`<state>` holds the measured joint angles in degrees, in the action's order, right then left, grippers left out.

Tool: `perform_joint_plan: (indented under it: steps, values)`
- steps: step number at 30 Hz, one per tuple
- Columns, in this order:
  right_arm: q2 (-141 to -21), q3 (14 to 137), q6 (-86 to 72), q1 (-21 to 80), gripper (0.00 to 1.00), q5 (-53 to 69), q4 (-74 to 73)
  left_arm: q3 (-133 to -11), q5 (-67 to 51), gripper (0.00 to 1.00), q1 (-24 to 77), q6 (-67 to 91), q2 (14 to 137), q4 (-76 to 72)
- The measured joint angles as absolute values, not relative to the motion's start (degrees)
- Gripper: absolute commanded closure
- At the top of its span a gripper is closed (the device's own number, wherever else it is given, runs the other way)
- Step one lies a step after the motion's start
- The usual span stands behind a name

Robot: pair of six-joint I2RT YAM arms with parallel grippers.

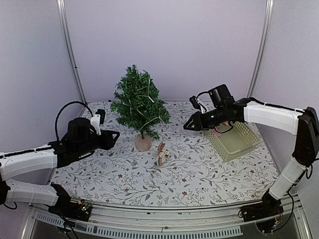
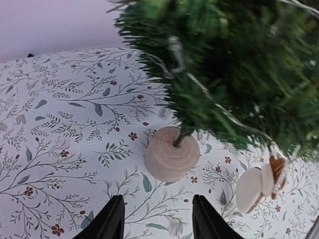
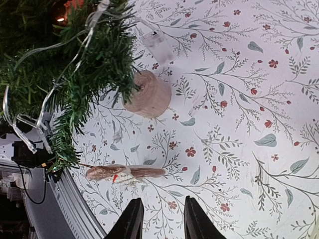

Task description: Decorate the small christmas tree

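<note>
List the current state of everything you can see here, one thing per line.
small christmas tree: upright on its round base.
wooden ornament: hung from a low branch of the tree.
basket: upright, contents hard to tell.
left gripper: open, empty, facing the tree's base.
right gripper: open, empty.

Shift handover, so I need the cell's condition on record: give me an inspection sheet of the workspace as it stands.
Surface: floral tablecloth, lying flat.
Job's things: small christmas tree upright, light string wound on it; wooden ornaments hanging from a low branch.
Clutter: green basket at the right.
Grippers: left gripper and right gripper open, empty.
Cables: black cable looping over the left arm.
Surroundings: pale walls, metal posts.
</note>
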<state>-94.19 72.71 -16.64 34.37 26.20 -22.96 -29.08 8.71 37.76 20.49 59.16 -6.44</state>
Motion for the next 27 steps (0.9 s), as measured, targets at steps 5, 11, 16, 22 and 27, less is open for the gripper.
perform_joint_plan:
  steps: [5, 11, 16, 22, 27]
  values:
    - [-94.2, 69.1, -19.7, 33.0, 0.69, 29.1, -19.5, -29.1, -1.5, 0.54, 27.2, 27.2, 66.0, -10.0]
    - [-94.2, 65.0, -23.2, 32.7, 0.69, 31.4, -15.3, -33.5, -12.1, 0.54, 22.4, 30.1, 83.0, -15.0]
    - [-94.1, 63.2, -24.5, 32.4, 0.68, 32.1, -13.3, -40.1, -19.0, 0.54, 21.8, 30.9, 95.2, -19.7]
    - [-92.5, 60.8, -24.9, 32.4, 0.68, 32.2, -12.3, -48.8, -25.5, 0.59, 21.7, 31.9, 106.3, -24.5]
    - [-88.3, 57.9, -25.0, 32.4, 0.69, 32.3, -11.0, -52.0, -28.5, 0.67, 21.6, 32.9, 111.1, -26.7]
